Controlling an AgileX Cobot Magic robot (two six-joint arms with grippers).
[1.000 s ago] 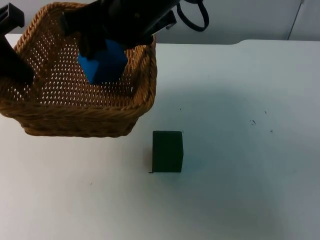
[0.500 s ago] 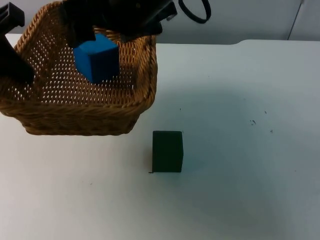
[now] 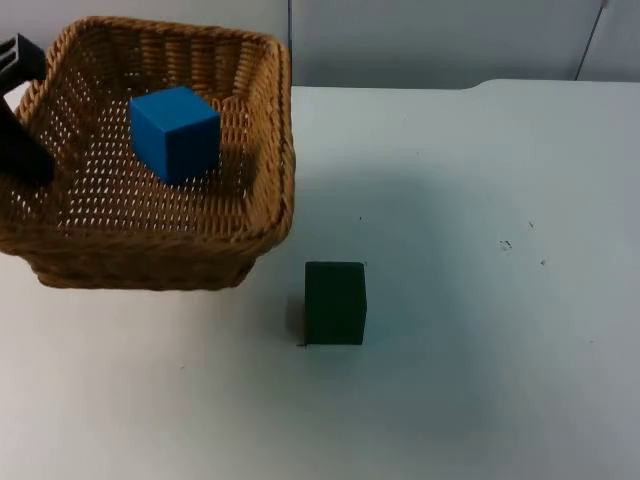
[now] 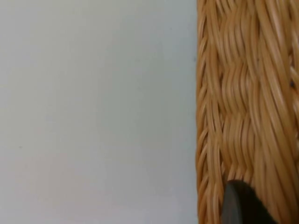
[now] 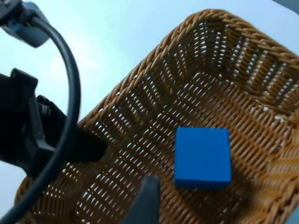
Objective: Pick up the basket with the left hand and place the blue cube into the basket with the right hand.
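The woven wicker basket (image 3: 272,170) hangs at the table's left, raised off the white top. My left gripper (image 3: 24,158) is shut on its left rim; in the left wrist view its fingertip (image 4: 243,205) presses against the basket wall (image 4: 243,93). The blue cube (image 3: 175,132) rests tilted on the basket floor, free of any grip. My right gripper hovers above the basket (image 5: 154,51), open, with one fingertip (image 5: 145,201) near the blue cube (image 5: 203,157) but apart from it. The left gripper (image 5: 60,144) also appears there at the rim.
A dark green cube (image 3: 335,302) stands on the table just right of the basket's front corner. The white table (image 3: 480,200) stretches away to the right, up to the grey partition wall (image 3: 440,40).
The right arm has let go of the blue cube and pulled up and back out of the top view. The cube now lies in the basket, which shifted slightly left.
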